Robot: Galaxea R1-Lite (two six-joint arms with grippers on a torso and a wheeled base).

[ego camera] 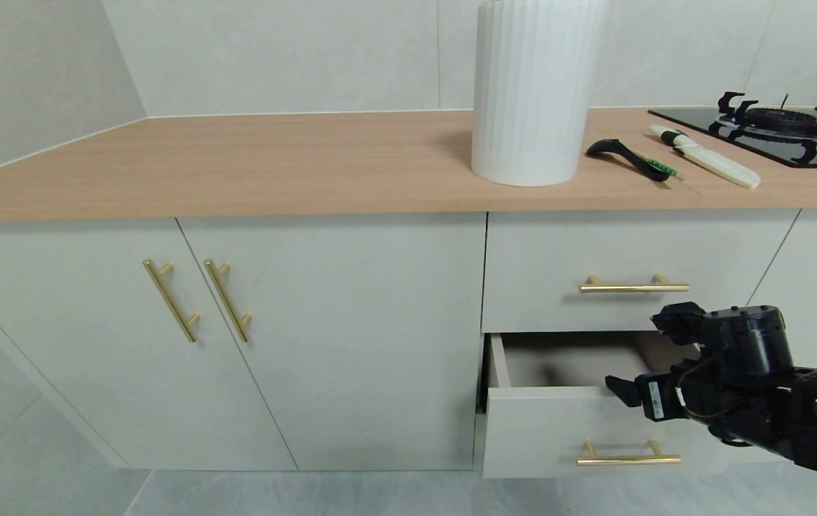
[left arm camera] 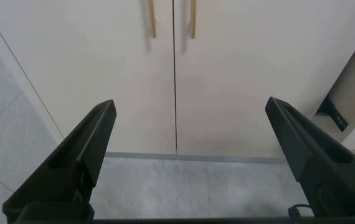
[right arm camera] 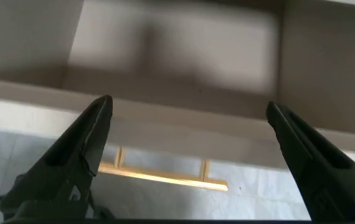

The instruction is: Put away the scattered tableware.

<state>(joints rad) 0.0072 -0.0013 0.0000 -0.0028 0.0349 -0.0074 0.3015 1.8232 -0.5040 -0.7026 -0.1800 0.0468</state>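
Wooden countertop point(ego camera: 272, 161) caps pale cabinets point(ego camera: 351, 337), lower drawer point(ego camera: 545, 433) open, walls point(ego camera: 272, 50) tiled.

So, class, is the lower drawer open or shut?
Open. The lower drawer juts forward with its inside showing, while the upper drawer above it sits flush.

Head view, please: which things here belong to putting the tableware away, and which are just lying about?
Belong to the job:
black-handled utensil
white knife
open lower drawer
right gripper, open

Just lying about:
white ribbed container
gas hob
closed cabinet doors
shut upper drawer
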